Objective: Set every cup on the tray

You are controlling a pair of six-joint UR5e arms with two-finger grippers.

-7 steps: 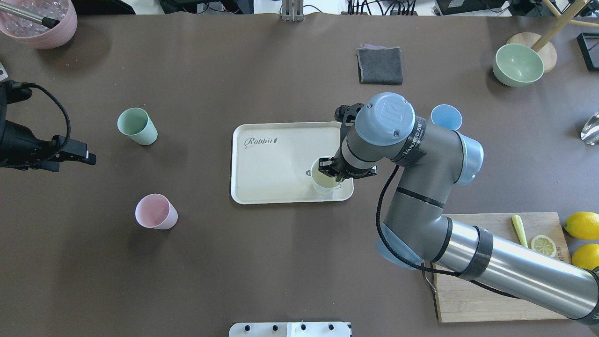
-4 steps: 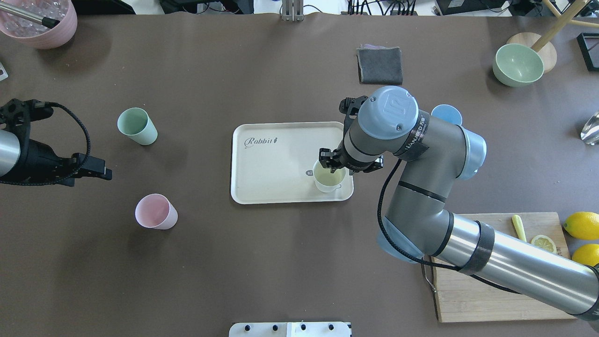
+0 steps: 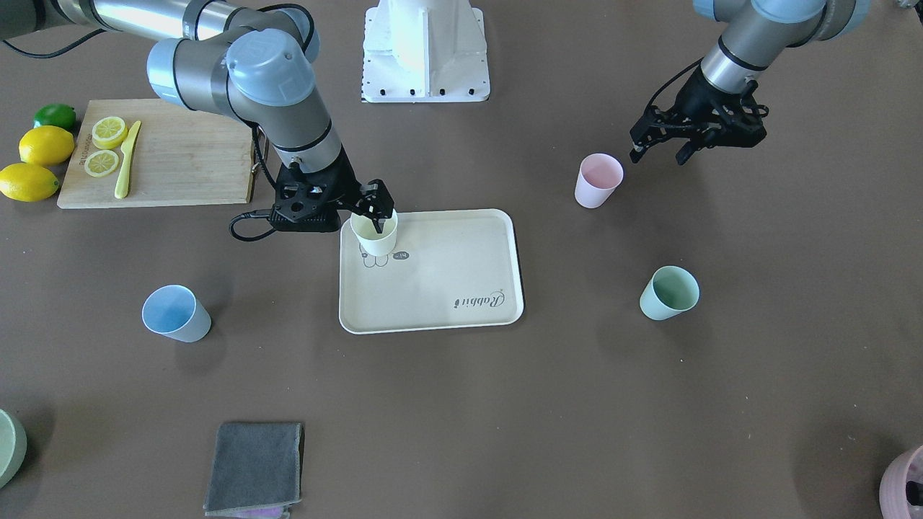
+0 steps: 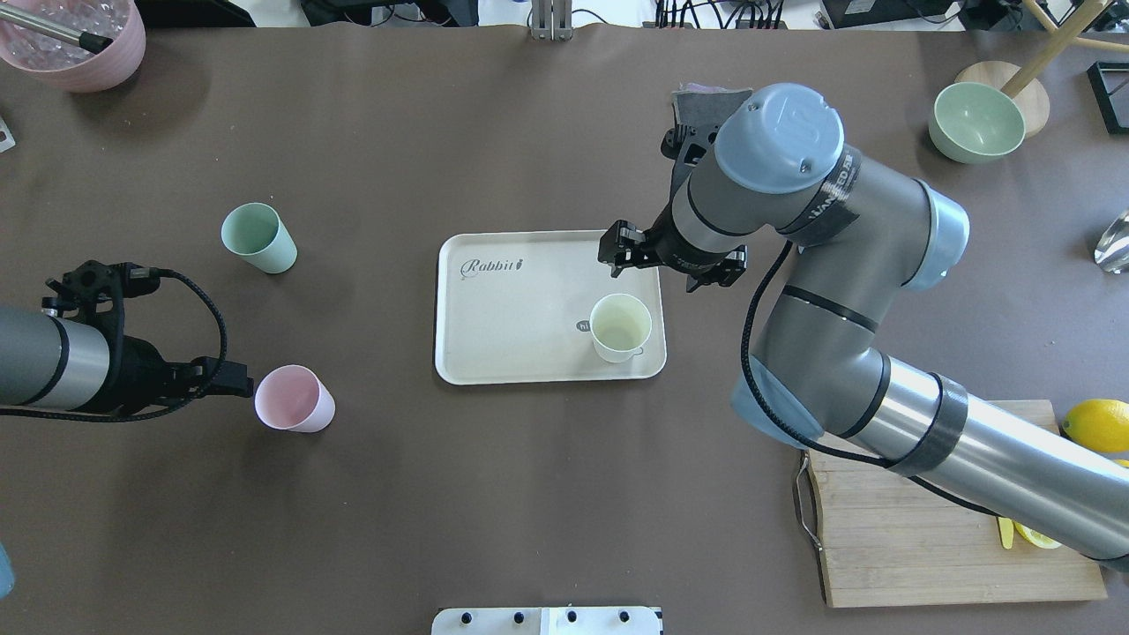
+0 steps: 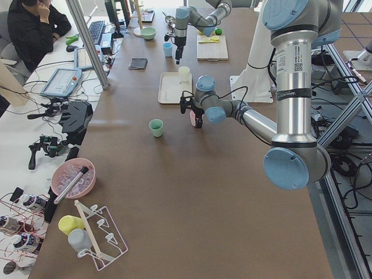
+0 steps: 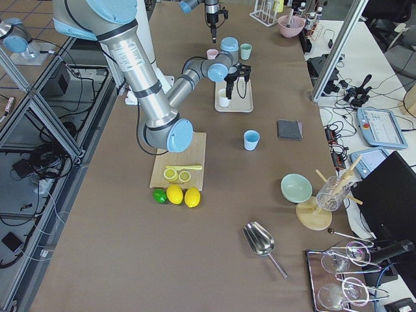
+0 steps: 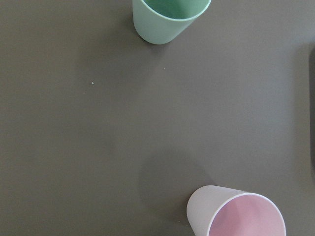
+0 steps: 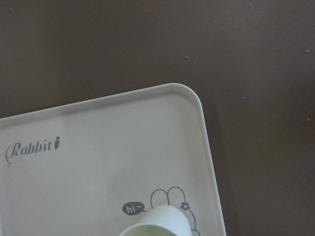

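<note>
A pale yellow cup (image 4: 621, 327) stands upright on the cream tray (image 4: 512, 309), near its right end beside the rabbit drawing. Raised just beyond that cup is my right gripper (image 4: 668, 262), open and holding nothing. The pink cup (image 4: 294, 399) stands on the table left of the tray, and my left gripper (image 4: 235, 381) is open close beside it on its left, apart from it. Farther back on the left is the mint cup (image 4: 257, 236). The blue cup (image 3: 175, 313) stands on the table on my right side, hidden under my right arm in the overhead view.
A wooden cutting board (image 3: 180, 162) with lemon slices and a yellow knife lies by the right arm, with lemons (image 3: 45, 145) and a lime beside it. A grey cloth (image 3: 254, 467), a green bowl (image 4: 975, 122) and a mauve pot (image 4: 75, 40) sit along the far side.
My right gripper let go of the yellow cup, which stays on the tray, then rose and drew back toward the far side. My left arm moved in toward the pink cup.
</note>
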